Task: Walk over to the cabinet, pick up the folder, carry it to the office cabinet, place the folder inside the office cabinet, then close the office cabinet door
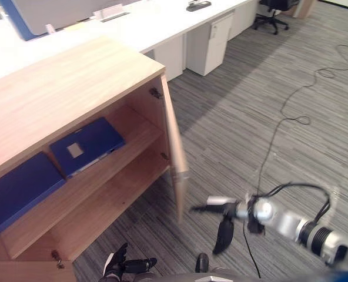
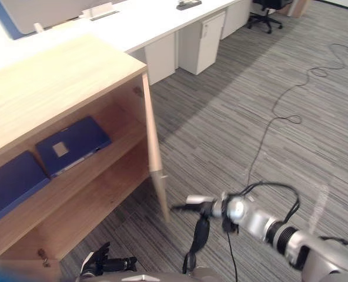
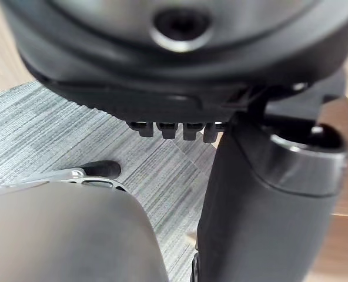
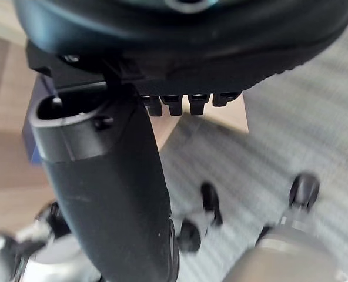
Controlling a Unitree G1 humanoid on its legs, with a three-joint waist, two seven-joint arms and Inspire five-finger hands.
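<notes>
**Left hand** (image 1: 126, 263): low at the near edge, over the carpet (image 1: 250, 117), below the cabinet front. It holds nothing that can be seen, and it is fully open.

**Right hand** (image 1: 228, 218): reached in from the right, level with the door's lower corner. Fingers (image 1: 224, 238) hang loose and straight and it holds nothing. It is just beside the door's free edge, but I cannot tell whether it touches.

**Cabinet** (image 1: 62, 88): pale wood with an upper shelf (image 1: 133, 132). The door (image 1: 173, 147) stands wide open, seen edge-on.

**Folder** (image 1: 97, 141): dark blue, lying flat on the upper shelf near the door side. Its near corner lies back from the shelf's front edge. A second blue folder (image 1: 18, 188) lies flat beside it, further from the door.

**Background**: a white worktop (image 1: 150, 23), a drawer unit (image 1: 209, 44) and an office chair (image 1: 274, 12).

**Stage, as judged**: the folder is inside and only the door is left to close.

**Risks**
- A push so low on the door's free corner may slide off the edge, leaving the door ajar.
- A hard swing could bounce the door back open.

**Writing**: a pale square label (image 1: 74, 150) sits on the folder's cover, with nothing legible on it. No other readable print.
</notes>
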